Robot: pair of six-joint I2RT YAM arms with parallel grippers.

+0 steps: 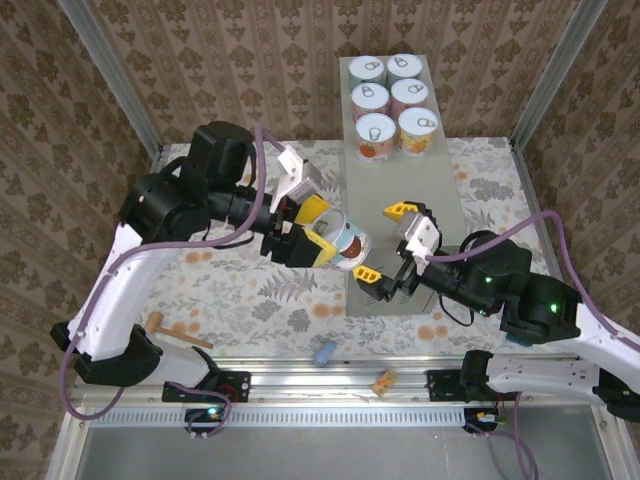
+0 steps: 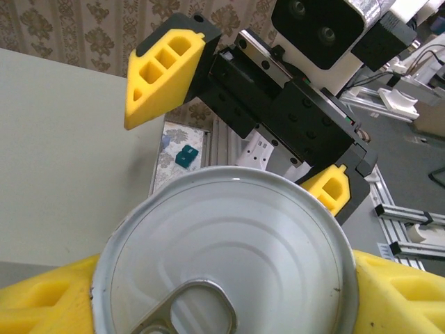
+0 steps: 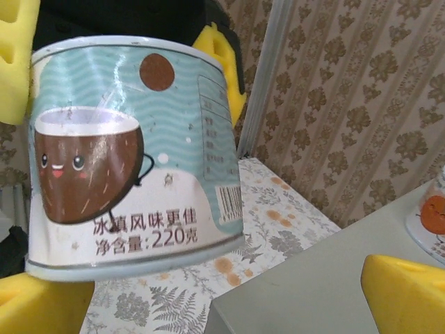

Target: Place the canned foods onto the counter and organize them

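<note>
Top external: left gripper (image 1: pixel 318 232) clamped on can (image 1: pixel 347 245), held aloft over counter (image 1: pixel 445 185) left edge. Right gripper (image 1: pixel 385 241) spread wide, holding nothing, just beside can. Can cylindrical, light-blue coconut label, smooth silvery pull-tab lid. Six more cans (image 1: pixel 392 105) upright in paired rows at counter's far end. Counter top flat, grey.

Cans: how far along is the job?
Done: six cans stand in two rows of three at the far end of the counter. In hand: the left gripper clamps the seventh, a light-blue can, near the front end; the right gripper is open beside it. Left: set that can down with the others.
</note>
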